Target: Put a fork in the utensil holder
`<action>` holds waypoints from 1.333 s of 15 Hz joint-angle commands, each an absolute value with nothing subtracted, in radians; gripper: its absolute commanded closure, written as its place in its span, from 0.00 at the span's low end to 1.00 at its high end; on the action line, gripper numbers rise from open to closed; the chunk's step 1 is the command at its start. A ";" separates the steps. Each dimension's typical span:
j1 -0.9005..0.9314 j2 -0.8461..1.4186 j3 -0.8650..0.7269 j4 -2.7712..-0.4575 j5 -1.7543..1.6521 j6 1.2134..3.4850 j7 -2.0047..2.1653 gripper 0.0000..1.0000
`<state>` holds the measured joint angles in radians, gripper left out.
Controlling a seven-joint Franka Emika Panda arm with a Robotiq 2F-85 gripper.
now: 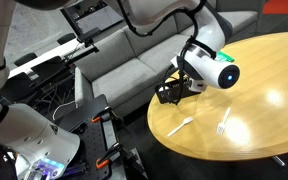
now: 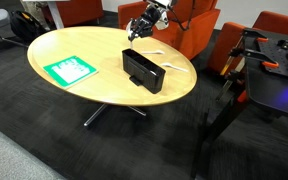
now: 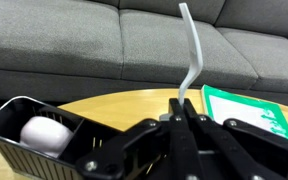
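My gripper [image 3: 182, 100] is shut on the slim white plastic fork [image 3: 193, 55], whose thin shaft sticks out past the fingertips. In the wrist view the black utensil holder [image 3: 12, 122] lies to the left below, open, with a white rounded object inside. In an exterior view the gripper [image 2: 136, 30] hangs just above and behind the holder [image 2: 144, 70] standing mid-table. In the remaining exterior view the gripper [image 1: 169, 92] is at the table's edge near the sofa.
Two other white utensils [image 1: 180, 125] [image 1: 223, 121] lie on the round wooden table [image 2: 104, 95]. A green-and-white packet [image 2: 69, 70] lies flat on it, also in the wrist view [image 3: 249, 110]. A grey sofa [image 3: 84, 40] stands behind; orange chairs [image 2: 84, 10] surround the table.
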<state>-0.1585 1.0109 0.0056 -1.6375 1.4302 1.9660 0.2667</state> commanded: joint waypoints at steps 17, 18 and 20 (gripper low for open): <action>-0.087 1.091 -0.007 -1.562 1.444 2.172 0.328 0.25; -0.088 1.085 -0.007 -1.569 1.445 2.170 0.324 0.18; -0.090 1.069 -0.007 -1.584 1.444 2.167 0.311 0.03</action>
<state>-0.0872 1.1156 -0.0085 -1.5426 1.4352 2.1645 0.3220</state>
